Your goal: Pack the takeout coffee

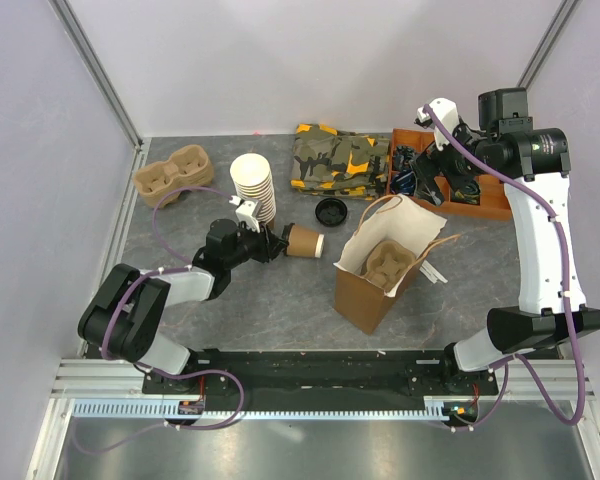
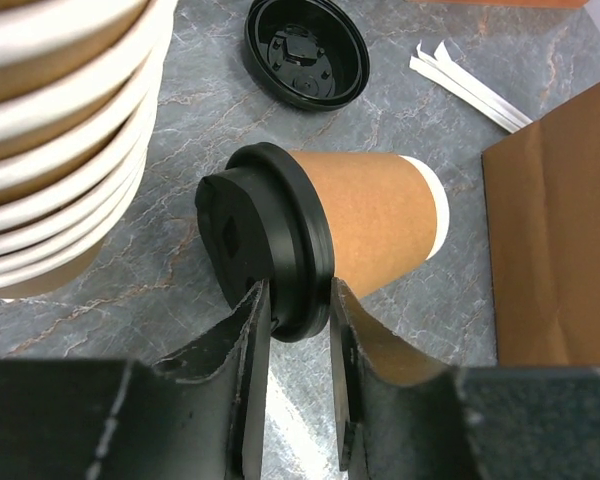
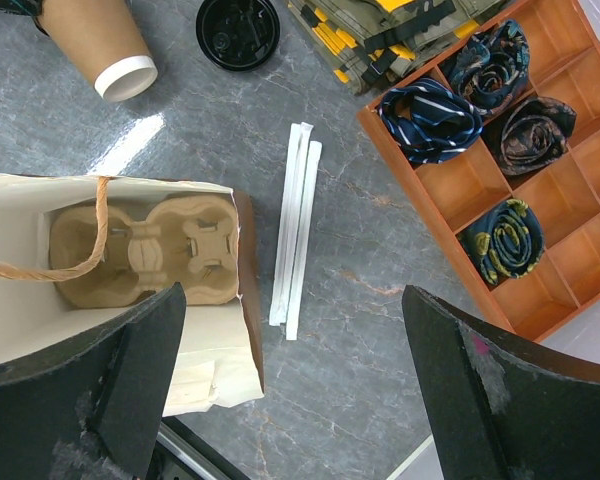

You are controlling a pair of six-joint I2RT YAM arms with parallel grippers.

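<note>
The takeout coffee [image 1: 305, 241], a brown paper cup with a black lid, lies on its side at the table's middle, lid toward the left arm. My left gripper [image 1: 273, 243] is shut on the lid's rim; in the left wrist view the fingers [image 2: 255, 330] pinch the rim of the lid [image 2: 280, 240]. The cup also shows in the right wrist view [image 3: 95, 40]. The open brown paper bag [image 1: 365, 295] stands to its right, with a pulp cup carrier [image 1: 388, 262] inside. My right gripper [image 1: 425, 180] is open and empty, held high near the bag; its view [image 3: 290, 300] looks down at the carrier [image 3: 140, 250].
A tall stack of lidless cups [image 1: 252, 185] stands just behind the left gripper. A loose black lid [image 1: 330, 211] lies behind the cup. A second carrier [image 1: 173, 172] is at back left, folded camouflage cloth [image 1: 340, 160] at the back, an orange tray [image 1: 480, 210] of rolled ties at back right. Wrapped straws [image 3: 295, 230] lie beside the bag.
</note>
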